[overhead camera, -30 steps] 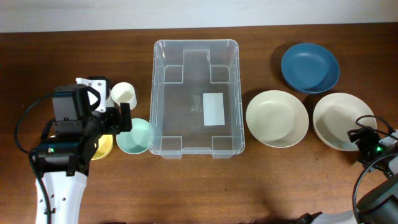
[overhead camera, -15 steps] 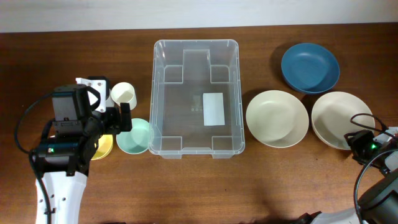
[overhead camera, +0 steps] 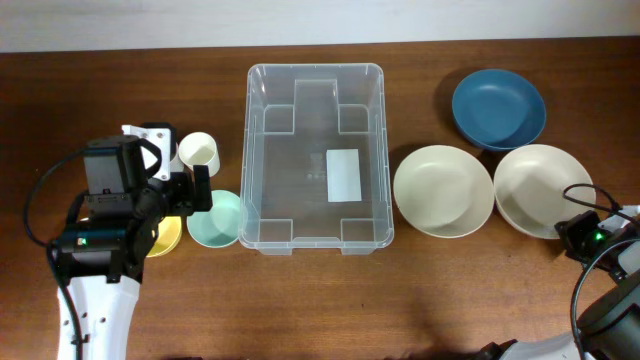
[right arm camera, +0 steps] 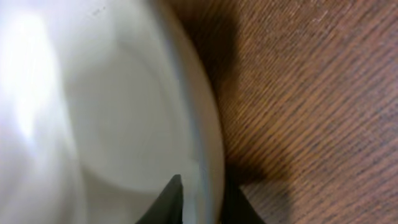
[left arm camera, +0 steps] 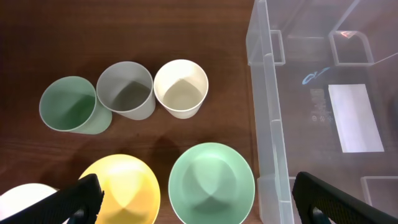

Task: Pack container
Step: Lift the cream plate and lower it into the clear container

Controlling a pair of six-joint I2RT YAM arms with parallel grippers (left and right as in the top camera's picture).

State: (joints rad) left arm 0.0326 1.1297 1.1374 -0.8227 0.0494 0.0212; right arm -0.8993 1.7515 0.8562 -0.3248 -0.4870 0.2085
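Note:
The clear container (overhead camera: 300, 170) stands empty at the table's middle, and its wall fills the right of the left wrist view (left arm camera: 267, 112). Right of it lie two cream bowls. My right gripper (overhead camera: 572, 232) is shut on the near rim of the right-hand cream bowl (overhead camera: 538, 190). In the right wrist view one finger is inside that bowl (right arm camera: 93, 112) and one outside, with the gripper (right arm camera: 202, 193) pinching the rim. My left gripper (overhead camera: 200, 190) hangs open over the green bowl (left arm camera: 211, 183), with the gripper (left arm camera: 199, 199) holding nothing.
A second cream bowl (overhead camera: 443, 190) touches the held one. A blue bowl (overhead camera: 498, 108) sits behind them. Left of the container are a yellow bowl (left arm camera: 124, 186), a cream cup (left arm camera: 181, 88), a grey cup (left arm camera: 126, 89) and a green cup (left arm camera: 68, 104).
My right gripper has closed onto the rim of the right cream bowl, and that bowl has slid a little to the left. The left arm has not moved.

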